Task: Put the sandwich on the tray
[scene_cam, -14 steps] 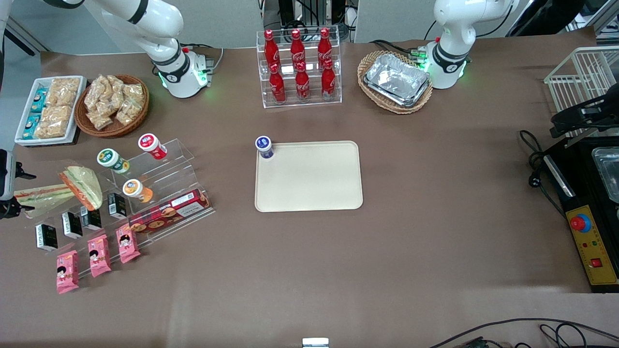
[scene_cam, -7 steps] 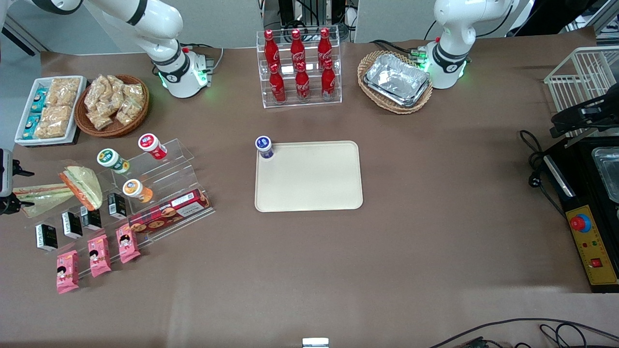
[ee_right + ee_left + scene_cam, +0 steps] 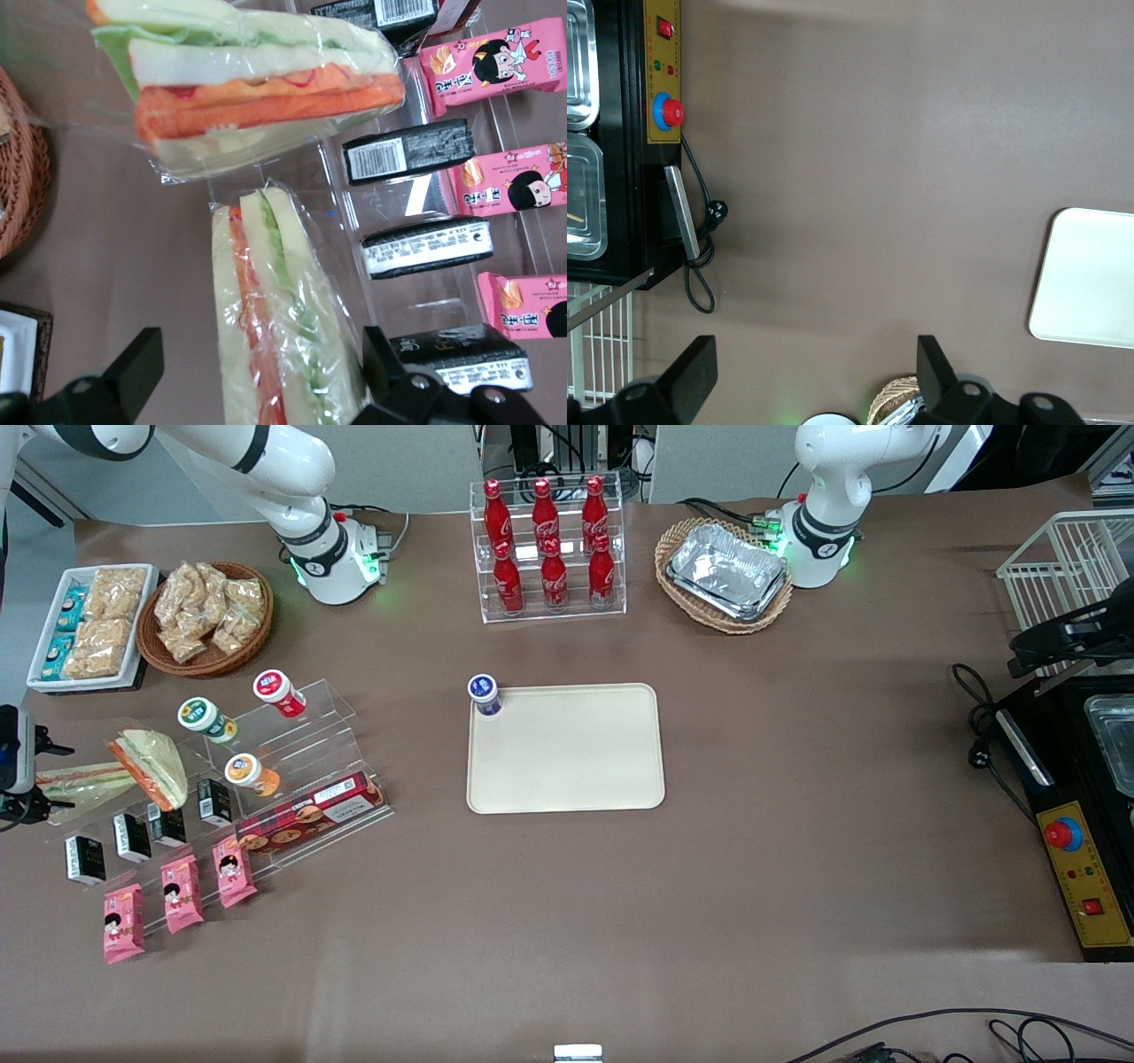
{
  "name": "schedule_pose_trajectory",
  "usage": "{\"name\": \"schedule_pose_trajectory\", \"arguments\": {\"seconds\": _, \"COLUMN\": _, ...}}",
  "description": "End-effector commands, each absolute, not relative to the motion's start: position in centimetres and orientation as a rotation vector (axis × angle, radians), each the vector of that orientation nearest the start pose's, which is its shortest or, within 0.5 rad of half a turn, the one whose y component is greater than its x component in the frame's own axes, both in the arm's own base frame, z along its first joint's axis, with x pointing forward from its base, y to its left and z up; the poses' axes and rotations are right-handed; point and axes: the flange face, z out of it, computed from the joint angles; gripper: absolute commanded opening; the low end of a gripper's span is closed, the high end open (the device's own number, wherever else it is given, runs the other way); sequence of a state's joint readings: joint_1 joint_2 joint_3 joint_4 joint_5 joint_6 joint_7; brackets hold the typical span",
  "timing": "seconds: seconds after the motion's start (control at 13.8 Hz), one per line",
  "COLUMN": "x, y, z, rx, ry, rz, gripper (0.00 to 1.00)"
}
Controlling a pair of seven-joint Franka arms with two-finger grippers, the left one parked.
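At the working arm's end of the surface [image 3: 567, 921], the claw [image 3: 266, 390] hangs spread apart over the sandwich [image 3: 279, 332], which lies flat beside a second sandwich [image 3: 152, 766]. The tray [image 3: 567, 779] sits well apart, mid-surface.

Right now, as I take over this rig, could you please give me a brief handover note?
Gripper: open, at the working arm's end of the table, straddling the sandwich, one finger either side, not yet closed.
Sandwich: lying on the table beside the second sandwich, next to the clear snack rack.
Tray: mid-table, holding only a blue-capped cup at one corner.
Done: approach to the sandwich.
Left: close on it, lift, carry to the tray, set it down clear of the cup, release.
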State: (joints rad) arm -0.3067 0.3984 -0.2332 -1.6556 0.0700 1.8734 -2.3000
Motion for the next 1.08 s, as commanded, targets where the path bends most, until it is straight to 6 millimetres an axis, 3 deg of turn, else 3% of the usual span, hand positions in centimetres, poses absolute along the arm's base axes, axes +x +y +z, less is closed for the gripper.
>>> {"name": "schedule_pose_trajectory", "arguments": {"seconds": 0.0, "x": 57.4, "y": -31.3, "z": 37.2, "rx": 2.083, "ry": 2.537, "rz": -0.059, "gripper": 0.93}}
{"name": "schedule_pose_trajectory", "arguments": {"seconds": 0.22, "x": 58.1, "y": -31.2, "z": 37.4, "rx": 2.018, "ry": 2.576, "rz": -0.053, "gripper": 0.62}}
{"name": "schedule_pose_trajectory", "arguments": {"seconds": 0.36, "x": 58.2, "y": -31.2, "z": 37.6, "rx": 2.012, "ry": 2.575, "rz": -0.051, "gripper": 0.34}}
{"name": "schedule_pose_trajectory", "arguments": {"seconds": 0.51, "x": 58.2, "y": -31.3, "z": 38.0, "rx": 2.011, "ry": 2.570, "rz": -0.049, "gripper": 0.18}}
{"name": "schedule_pose_trajectory", "arguments": {"seconds": 0.72, "x": 58.3, "y": -31.6, "z": 39.9, "rx": 2.006, "ry": 2.563, "rz": -0.043, "gripper": 0.17}}
{"name": "schedule_pose_trajectory", "arguments": {"seconds": 1.01, "x": 58.5, "y": -31.7, "z": 44.1, "rx": 2.028, "ry": 2.559, "rz": -0.013, "gripper": 0.17}}
